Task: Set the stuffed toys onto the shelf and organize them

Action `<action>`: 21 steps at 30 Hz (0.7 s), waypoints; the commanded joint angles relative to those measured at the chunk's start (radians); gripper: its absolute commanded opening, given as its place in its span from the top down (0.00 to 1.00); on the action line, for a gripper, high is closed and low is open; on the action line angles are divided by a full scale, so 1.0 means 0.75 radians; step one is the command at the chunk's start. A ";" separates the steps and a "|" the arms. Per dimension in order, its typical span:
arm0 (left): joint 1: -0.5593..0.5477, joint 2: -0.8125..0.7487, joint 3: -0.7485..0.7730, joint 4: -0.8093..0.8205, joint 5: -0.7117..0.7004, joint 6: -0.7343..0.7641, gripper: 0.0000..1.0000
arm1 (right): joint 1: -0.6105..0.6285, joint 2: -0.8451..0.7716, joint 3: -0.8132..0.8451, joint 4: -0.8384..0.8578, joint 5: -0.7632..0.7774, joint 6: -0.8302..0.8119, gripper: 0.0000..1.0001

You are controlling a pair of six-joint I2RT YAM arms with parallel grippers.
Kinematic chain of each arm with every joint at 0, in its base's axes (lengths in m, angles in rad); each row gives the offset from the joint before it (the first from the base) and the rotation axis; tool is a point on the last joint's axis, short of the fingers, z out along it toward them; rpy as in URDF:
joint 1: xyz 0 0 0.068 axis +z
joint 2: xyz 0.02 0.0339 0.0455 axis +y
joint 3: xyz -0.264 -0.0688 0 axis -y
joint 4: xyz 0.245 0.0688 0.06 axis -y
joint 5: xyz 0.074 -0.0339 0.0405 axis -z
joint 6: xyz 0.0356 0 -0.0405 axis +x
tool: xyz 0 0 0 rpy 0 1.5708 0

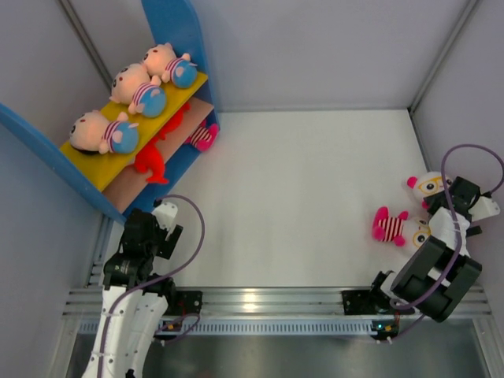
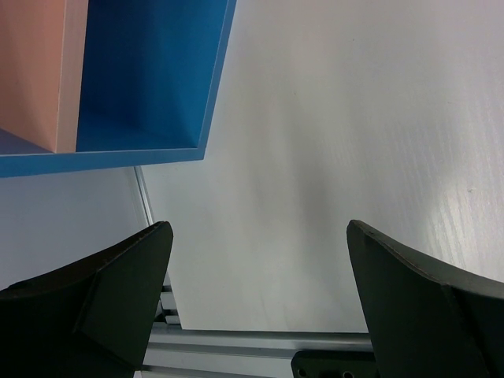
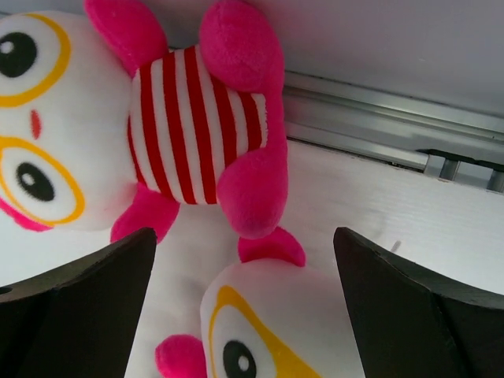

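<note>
The shelf [image 1: 181,31] stands at the far left, with blue sides, a yellow upper board [image 1: 94,161] and a tan lower board. Three peach dolls [image 1: 138,87] lie on the yellow board. Red creatures [image 1: 151,161] lie on the lower board, and a pink-striped owl [image 1: 203,136] lies on the blue bottom under it. Two white owls lie at the right wall: one [image 1: 429,185] farther back, one [image 1: 400,228] nearer. My right gripper [image 1: 450,206] is open above them. In the right wrist view, one owl's head [image 3: 268,331] lies between the fingers [image 3: 87,307] and the striped owl [image 3: 189,118] lies beyond. My left gripper [image 1: 163,214] is open and empty.
The left wrist view shows the shelf's blue corner [image 2: 150,79], the white table and my left gripper [image 2: 260,268] near the metal rail [image 2: 236,342]. Grey walls enclose the table. The rail [image 1: 260,303] runs along the near edge.
</note>
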 commanded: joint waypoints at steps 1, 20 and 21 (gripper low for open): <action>0.009 0.018 0.008 0.069 0.009 0.005 0.02 | -0.048 0.073 0.063 0.140 -0.005 -0.042 0.05; 0.027 0.080 0.010 0.067 0.011 0.009 0.02 | -0.121 0.388 0.128 0.486 -0.314 -0.275 0.52; 0.031 0.080 0.008 0.067 0.011 0.007 0.02 | -0.119 0.390 0.134 0.486 -0.318 -0.284 0.60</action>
